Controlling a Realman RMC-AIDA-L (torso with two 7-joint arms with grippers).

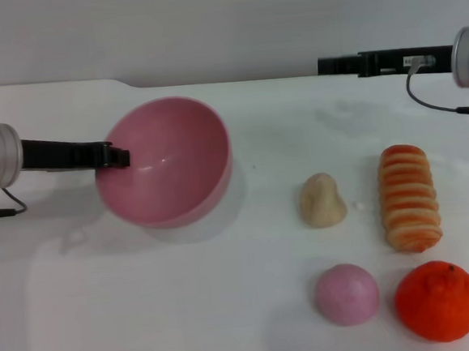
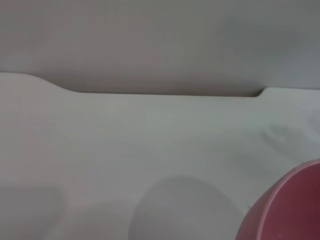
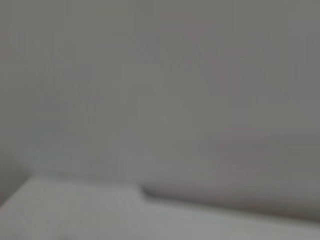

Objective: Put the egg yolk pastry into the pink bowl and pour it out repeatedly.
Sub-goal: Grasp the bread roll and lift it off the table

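Observation:
The pink bowl (image 1: 168, 160) is held tilted above the table on the left, its opening turned toward the right and toward me; I see nothing inside it. My left gripper (image 1: 121, 157) is shut on the bowl's left rim. Part of the bowl's outer wall (image 2: 290, 210) shows in the left wrist view. The egg yolk pastry (image 1: 323, 201) lies on the white table, right of the bowl and apart from it. My right gripper (image 1: 331, 66) hovers at the far right back, away from everything.
A ridged orange-and-cream bread roll (image 1: 410, 198) lies right of the pastry. A smooth pink ball (image 1: 347, 294) and an orange fruit (image 1: 438, 301) sit at the front right. The white table (image 1: 188, 309) ends at a back edge against a grey wall.

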